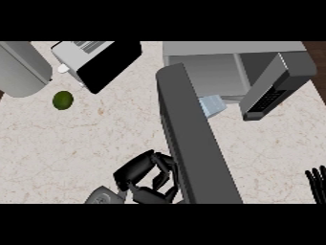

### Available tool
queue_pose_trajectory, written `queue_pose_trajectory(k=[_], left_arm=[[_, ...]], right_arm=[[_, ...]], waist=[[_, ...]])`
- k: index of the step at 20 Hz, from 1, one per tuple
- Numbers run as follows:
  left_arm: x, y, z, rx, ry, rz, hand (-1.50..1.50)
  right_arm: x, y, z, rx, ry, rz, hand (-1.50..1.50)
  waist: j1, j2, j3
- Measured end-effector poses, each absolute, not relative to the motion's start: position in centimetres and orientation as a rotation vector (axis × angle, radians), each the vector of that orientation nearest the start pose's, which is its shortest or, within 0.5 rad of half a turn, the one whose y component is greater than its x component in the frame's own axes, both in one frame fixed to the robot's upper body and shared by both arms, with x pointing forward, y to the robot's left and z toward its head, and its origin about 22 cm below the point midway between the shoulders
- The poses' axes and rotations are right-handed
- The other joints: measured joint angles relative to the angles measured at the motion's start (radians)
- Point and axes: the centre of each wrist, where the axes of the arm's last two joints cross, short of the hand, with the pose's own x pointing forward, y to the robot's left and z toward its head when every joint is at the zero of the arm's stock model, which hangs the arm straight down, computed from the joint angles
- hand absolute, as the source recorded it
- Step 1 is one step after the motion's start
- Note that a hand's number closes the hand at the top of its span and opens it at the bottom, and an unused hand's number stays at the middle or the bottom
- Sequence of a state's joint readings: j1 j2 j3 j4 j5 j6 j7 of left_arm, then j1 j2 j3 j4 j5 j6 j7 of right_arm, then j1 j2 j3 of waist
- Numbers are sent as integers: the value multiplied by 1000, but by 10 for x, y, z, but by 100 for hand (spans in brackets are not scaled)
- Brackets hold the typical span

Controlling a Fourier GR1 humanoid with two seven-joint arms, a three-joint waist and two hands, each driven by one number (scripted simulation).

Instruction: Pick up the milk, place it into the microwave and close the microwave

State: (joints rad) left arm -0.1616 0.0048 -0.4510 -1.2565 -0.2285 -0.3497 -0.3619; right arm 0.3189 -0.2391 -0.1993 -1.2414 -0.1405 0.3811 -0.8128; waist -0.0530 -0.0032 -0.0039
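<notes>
left hand [146,178] curled, empty, against microwave door [193,143] | milk [212,105] beyond door, at cavity mouth | right hand [325,184] open, resting | risk: door swing hits protruding milk

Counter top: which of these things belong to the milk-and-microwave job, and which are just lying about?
Part of the job:
milk carton, at the microwave's opening
microwave
open door
left hand, beside the door

Lying about:
green fruit
white appliance
grey rounded object
right hand, resting at the lower right edge
</notes>
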Motion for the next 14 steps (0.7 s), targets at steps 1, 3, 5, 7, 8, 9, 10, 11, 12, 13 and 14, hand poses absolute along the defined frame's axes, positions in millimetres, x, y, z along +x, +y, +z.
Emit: queue_pose_trajectory(k=[1, 3, 5, 7, 8, 9, 10, 11, 12, 13, 14], left_arm=[[243, 105, -45, -613, -1593, -876, 150], [238, 91, -49, -627, -1576, -881, 150], [234, 77, -50, -621, -1568, -886, 150], [229, 65, -51, -610, -1564, -888, 150], [229, 60, -49, -598, -1562, -888, 150], [228, 55, -48, -579, -1560, -888, 150], [226, 51, -48, -566, -1563, -883, 150], [224, 47, -48, -552, -1565, -878, 150], [223, 44, -46, -532, -1568, -873, 150], [223, 40, -46, -515, -1576, -867, 150], [223, 37, -44, -496, -1581, -865, 150]], right_arm=[[108, -370, -92, 19, -1811, -32, -150], [103, -367, -82, 62, -1825, -28, -150], [103, -363, -69, 103, -1845, -15, -150], [104, -359, -57, 147, -1861, -2, -150], [104, -359, -50, 165, -1867, 6, -150], [106, -358, -44, 189, -1874, 14, -150], [107, -356, -38, 210, -1878, 22, -150], [108, -355, -33, 231, -1884, 29, -150], [108, -353, -27, 250, -1889, 39, -150], [111, -352, -22, 270, -1898, 50, -150], [114, -347, -17, 292, -1904, 62, -150]], waist=[[1, 1, 0], [-6, 2, 0], [-13, 3, 0], [-17, 5, 0], [-19, 5, 0], [-23, 6, 0], [-27, 7, 0], [-29, 8, 0], [-33, 8, 0], [-35, 10, 0], [-38, 11, 0]])
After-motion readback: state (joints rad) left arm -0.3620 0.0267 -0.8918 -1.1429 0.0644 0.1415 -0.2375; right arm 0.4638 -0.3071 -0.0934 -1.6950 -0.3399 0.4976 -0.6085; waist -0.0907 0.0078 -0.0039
